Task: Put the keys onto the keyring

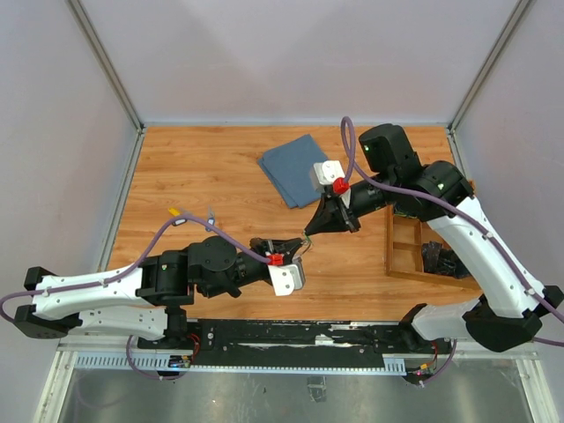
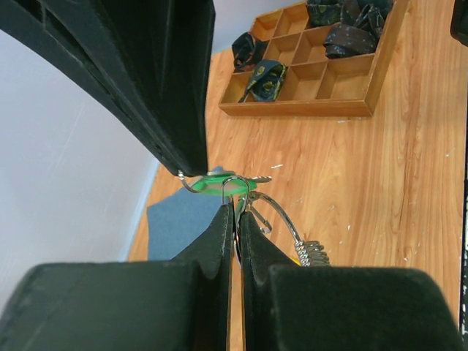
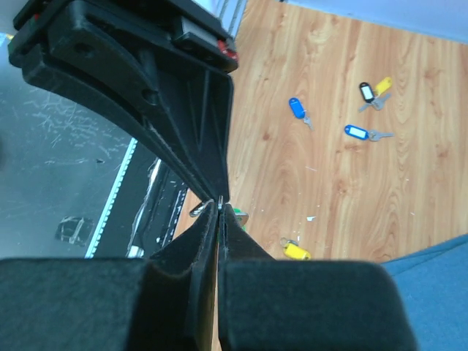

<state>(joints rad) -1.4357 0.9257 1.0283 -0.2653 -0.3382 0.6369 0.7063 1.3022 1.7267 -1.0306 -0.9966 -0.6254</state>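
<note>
The keyring (image 2: 284,217), a thin silver wire loop with a short chain bit (image 2: 312,252), sticks out of my left gripper (image 2: 236,210), which is shut on it. My right gripper (image 3: 221,205) is shut on a sliver of metal belonging to a green-tagged key (image 2: 221,185), held tip to tip against the ring. From above, both grippers (image 1: 298,248) (image 1: 309,232) meet over mid-table. Loose keys lie on the wood: two blue-tagged (image 3: 295,107) (image 3: 356,131), one dark grey (image 3: 366,91), one yellow (image 3: 382,85). Another yellow tag (image 3: 296,251) shows below the fingertips; I cannot tell whether it hangs or lies.
A wooden compartment tray (image 1: 390,242) with dark bundles stands at the right, also in the left wrist view as the tray (image 2: 292,109). A folded blue cloth (image 1: 295,167) lies at the back middle. White walls enclose the wooden table (image 1: 203,167).
</note>
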